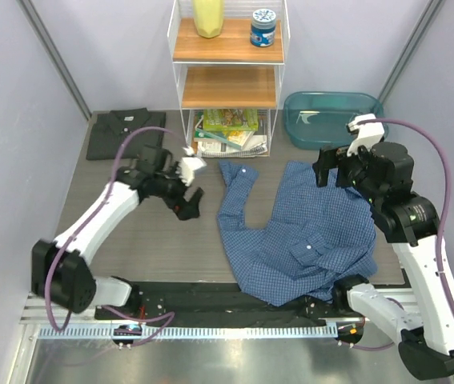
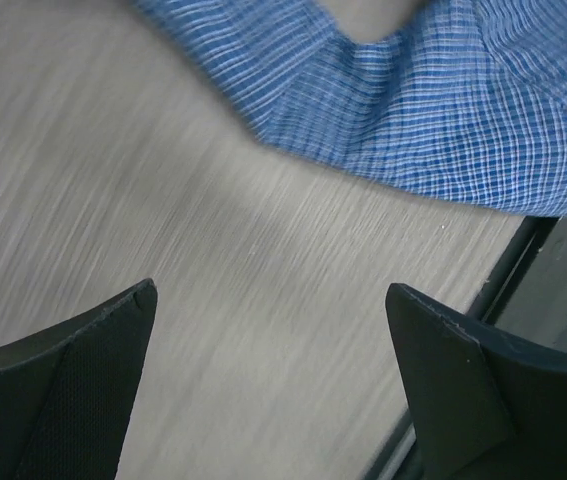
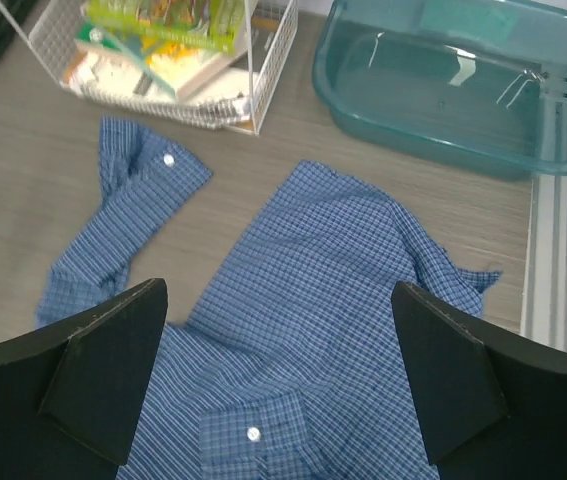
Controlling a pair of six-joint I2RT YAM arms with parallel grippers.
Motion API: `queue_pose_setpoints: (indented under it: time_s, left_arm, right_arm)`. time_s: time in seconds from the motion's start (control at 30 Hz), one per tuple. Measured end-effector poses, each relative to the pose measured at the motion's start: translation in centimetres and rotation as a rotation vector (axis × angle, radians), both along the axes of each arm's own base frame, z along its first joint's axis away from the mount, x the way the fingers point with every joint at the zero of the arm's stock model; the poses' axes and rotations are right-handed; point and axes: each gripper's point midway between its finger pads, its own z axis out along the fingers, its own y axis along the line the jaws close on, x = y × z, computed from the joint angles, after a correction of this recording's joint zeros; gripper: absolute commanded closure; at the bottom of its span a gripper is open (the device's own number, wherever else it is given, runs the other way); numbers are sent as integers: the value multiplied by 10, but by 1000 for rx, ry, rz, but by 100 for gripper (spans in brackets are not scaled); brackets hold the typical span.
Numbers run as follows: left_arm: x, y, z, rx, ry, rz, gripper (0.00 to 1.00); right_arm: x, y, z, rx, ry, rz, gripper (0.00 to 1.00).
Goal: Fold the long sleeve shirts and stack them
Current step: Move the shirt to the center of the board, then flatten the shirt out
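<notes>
- Shirts, counted: two. The blue checked shirt [image 1: 299,240] lies rumpled and unfolded on the bench [image 1: 170,248], right of centre. Its near hem reaches the bench's near edge by the arm bases. One sleeve runs off toward the far side and ends in a cuff with a white button facing up.
- The dark grey shirt [image 1: 125,134] lies flat and folded in the far left corner, collar showing, well apart from the blue one.
- Arms, counted: two. The left end effector [image 2: 271,300] hangs over bare bench just left of the blue sleeve, its fingers spread wide and nothing between them. It does not touch the cloth.
- The right end effector [image 3: 278,290] hovers above the far right part of the blue shirt. Its fingers are also spread wide and grip nothing.
- One white wire rack [image 1: 228,86] stands at the far edge, centre, with two wooden shelves.
- The top shelf carries two things: a yellow container [image 1: 208,18] and a blue-lidded jar [image 1: 263,28].
- One wire basket [image 3: 263,90] at the rack's foot holds books and packets. It sits just beyond the sleeve cuff.
- One teal tub [image 1: 323,120] sits at the far right, just beyond the shirt's far edge and near the right end effector.
</notes>
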Motion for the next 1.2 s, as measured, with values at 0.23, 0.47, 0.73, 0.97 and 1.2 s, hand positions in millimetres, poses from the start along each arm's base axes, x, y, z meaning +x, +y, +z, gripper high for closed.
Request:
queue_pose_setpoints:
  time_s: [0.23,0.47,0.73,0.97,1.2]
  left_arm:
    - [-10,-82,-82,186,22,-429,4]
    - [4,-112,-134,359,-34,-592,55]
    - [45,4,-137,426,77,-343,100]
    - [20,193,-111,447,266,163,100]
    - [-38,182,-84,414,325,152,100]
  right_arm:
    - [-16,-6,-42,-187,121,100,2]
    - [-18,-11,-100,-327,371,211,3]
    - [-20,-25,-157,-414,563,318,18]
    - [-24,-17,-218,-403,753,468,21]
    - [-44,40,-219,-256,763,689,0]
